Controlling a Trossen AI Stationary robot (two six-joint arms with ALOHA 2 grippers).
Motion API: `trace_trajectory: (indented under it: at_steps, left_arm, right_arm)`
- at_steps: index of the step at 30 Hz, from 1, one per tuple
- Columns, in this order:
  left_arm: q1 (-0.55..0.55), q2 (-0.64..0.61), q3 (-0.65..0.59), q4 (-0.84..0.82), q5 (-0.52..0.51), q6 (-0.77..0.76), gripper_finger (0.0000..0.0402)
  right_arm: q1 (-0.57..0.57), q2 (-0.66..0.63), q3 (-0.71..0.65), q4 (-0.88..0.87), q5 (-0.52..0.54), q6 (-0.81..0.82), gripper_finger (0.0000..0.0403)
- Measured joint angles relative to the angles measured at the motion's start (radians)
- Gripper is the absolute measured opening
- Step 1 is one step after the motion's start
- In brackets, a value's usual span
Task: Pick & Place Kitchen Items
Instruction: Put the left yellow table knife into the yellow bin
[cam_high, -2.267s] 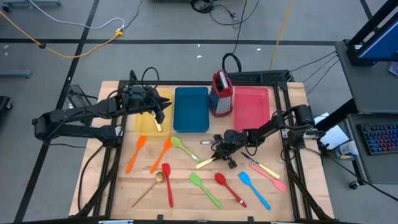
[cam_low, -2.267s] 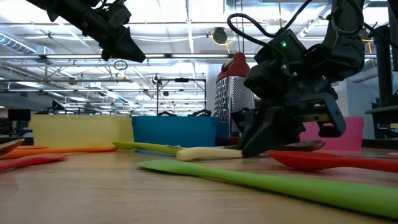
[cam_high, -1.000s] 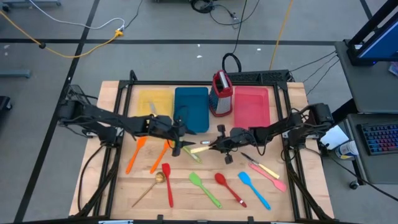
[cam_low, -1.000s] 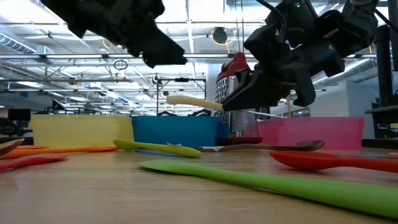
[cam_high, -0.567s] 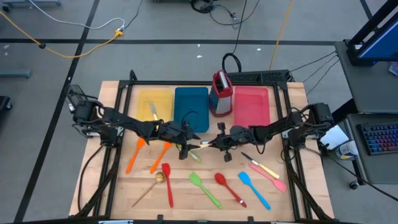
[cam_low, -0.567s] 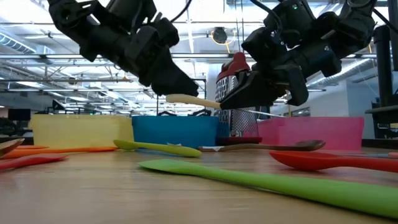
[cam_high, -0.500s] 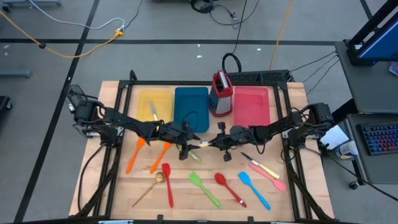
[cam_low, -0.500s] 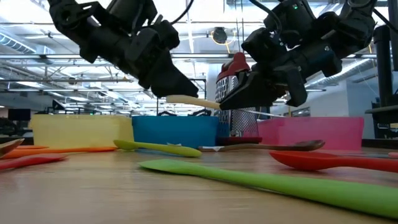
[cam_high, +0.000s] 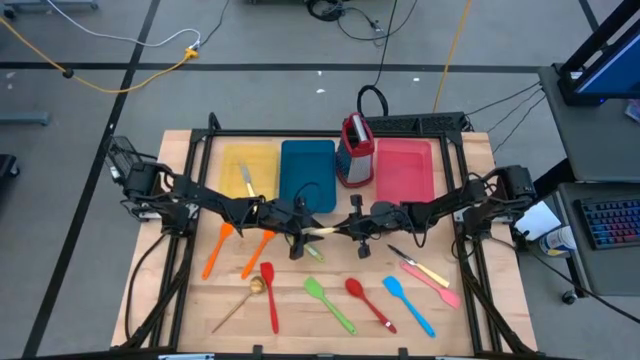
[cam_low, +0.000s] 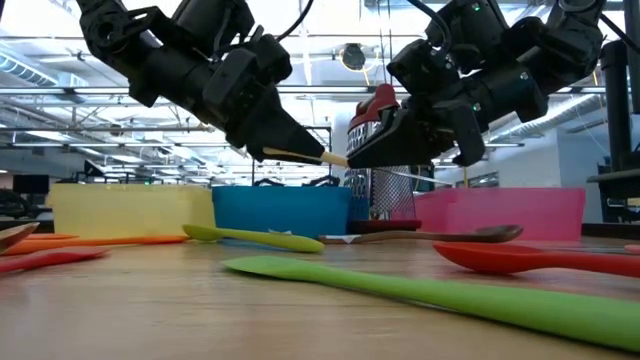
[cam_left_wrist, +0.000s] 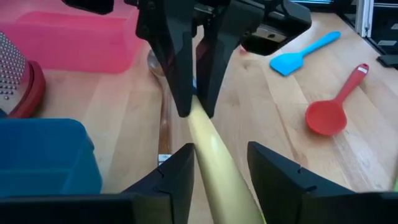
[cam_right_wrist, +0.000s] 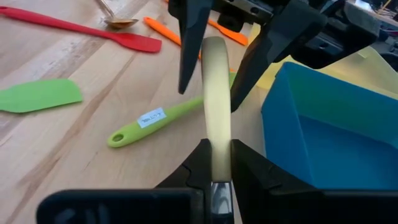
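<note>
Gripping the cream handle (cam_right_wrist: 216, 93), right gripper (cam_right_wrist: 216, 163); left gripper (cam_left_wrist: 219, 163) straddles it ungripped, a gap the high view hides.

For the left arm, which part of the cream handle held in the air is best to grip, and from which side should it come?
Probably the free end of the cream handle, opposite the right gripper, whose jaws are clamped on the other end. The handle lies level above the table, so the left gripper fits best coming straight along it, one finger on each long side, as it stands now.

Wooden table (cam_high: 500, 310) under coloured utensils (cam_high: 330, 305), three trays (cam_high: 307, 175), a grater (cam_high: 355, 150).
</note>
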Motion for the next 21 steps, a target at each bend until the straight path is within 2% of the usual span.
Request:
trace_trajectory:
  at_steps: [9,17,21]
  left_arm:
    - [0.005,0.0,0.0,-0.019,-0.02,-0.018,0.0084]
    - [0.019,-0.001,0.0,-0.029,0.002,-0.048,0.0096]
    - [0.02,-0.001,0.0,-0.031,-0.003,-0.049,0.0082]
  right_arm:
    - [0.0,0.0,0.0,0.002,0.009,0.004,0.0037]
    - [0.0,0.0,0.0,0.014,0.024,-0.03,0.0038]
    - [0.0,0.0,0.0,0.015,0.026,-0.033,0.0037]
